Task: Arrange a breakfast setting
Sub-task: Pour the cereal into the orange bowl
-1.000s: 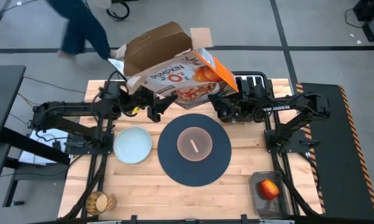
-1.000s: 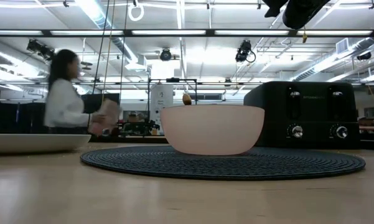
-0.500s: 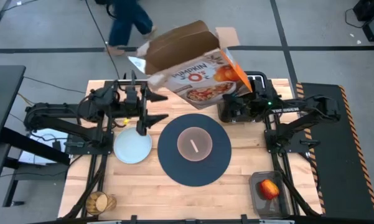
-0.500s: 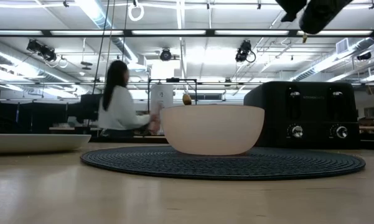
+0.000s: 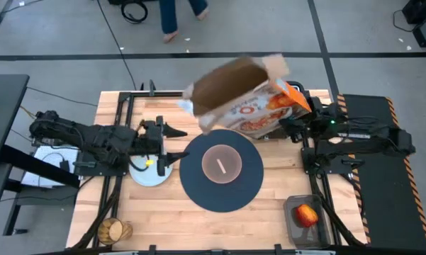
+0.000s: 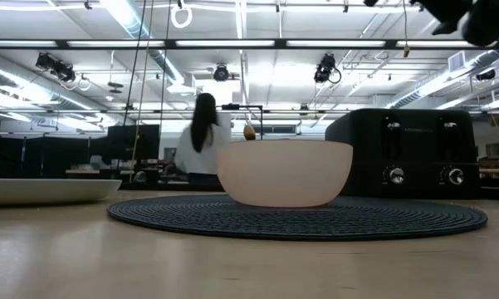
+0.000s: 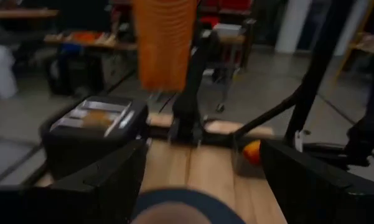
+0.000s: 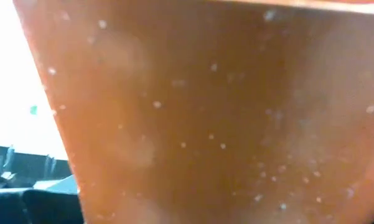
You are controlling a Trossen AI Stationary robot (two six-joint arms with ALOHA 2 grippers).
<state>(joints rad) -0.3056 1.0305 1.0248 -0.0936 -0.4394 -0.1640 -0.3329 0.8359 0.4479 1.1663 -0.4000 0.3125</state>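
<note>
Pale wood worktop (image 5: pixel 269 205). Round navy placemat (image 5: pixel 222 170) at centre. Pale plate (image 5: pixel 147 173) just left of it. Amber tumbler (image 5: pixel 113 230) at the front left corner. Black toaster (image 6: pixel 415 154) at the back right. Front right, a dark tray (image 5: pixel 305 221), seemingly, under the apple.

Navy ribbed placemat (image 5: pixel 222 195), pinkish bowl (image 5: pixel 221 162), pale blue plate (image 5: pixel 145 173), orange cereal box (image 5: pixel 259 113), black toaster (image 6: pixel 413 154).
</note>
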